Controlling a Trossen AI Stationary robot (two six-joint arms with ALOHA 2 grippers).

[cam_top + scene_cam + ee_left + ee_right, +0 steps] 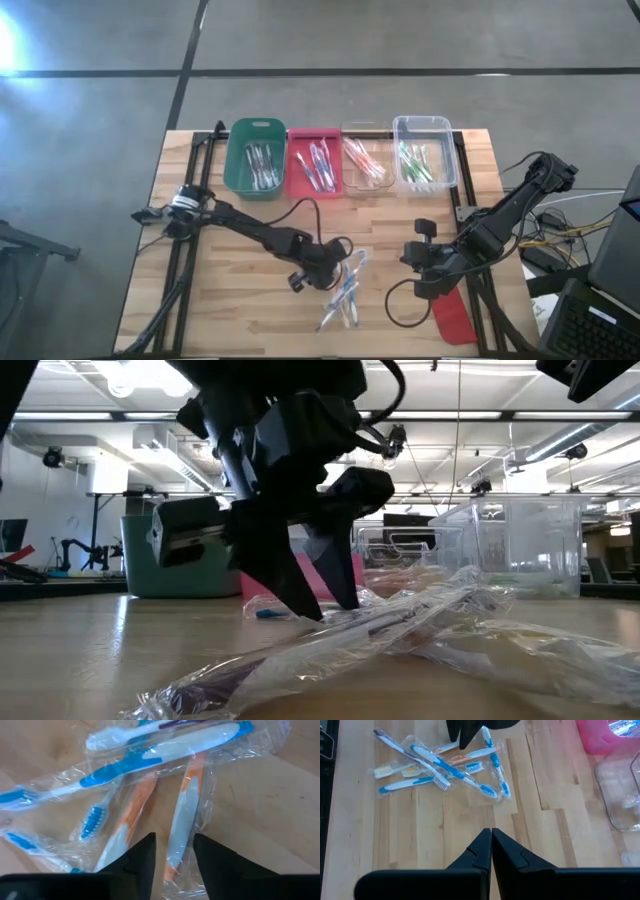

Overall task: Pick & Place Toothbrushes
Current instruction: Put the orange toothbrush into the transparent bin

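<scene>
Near desk centre: a loose heap of clear-wrapped plastic toothbrushes (pixel 345 292) with blue, orange and pale handles lies on the pale wooden slatted desk (pixel 230 320), well apart from the bins.
Left pincer (pixel 174 851): lowered onto the heap's edge, its dark fingers (pixel 142 862) parted to a narrow gap, tips at the crinkled wrap; nothing is clamped between them.
Target, as judged: the orange-and-pale wrapped toothbrush (pixel 182 820) lying roughly in line with the gap.
Right pincer (pixel 491 851): waiting above bare desk beside the heap, fingers pressed together and empty.
Bins at far edge: a green plastic tub (pixel 254 157), a pink tray (pixel 313 162) and two clear boxes (pixel 423 152), each already holding sorted brushes.
Flat red oblong lid (pixel 452 312): on the desk under the right arm.
Step, as judged: the grasp is about to be made; lift and carry remain.
Risk one: the brushes overlap, so closing may catch a second wrapper or film alone.
Risk two: slick film could let the handle slide out during the lift.
Risk three: crossed neighbours may drag and scatter.
</scene>
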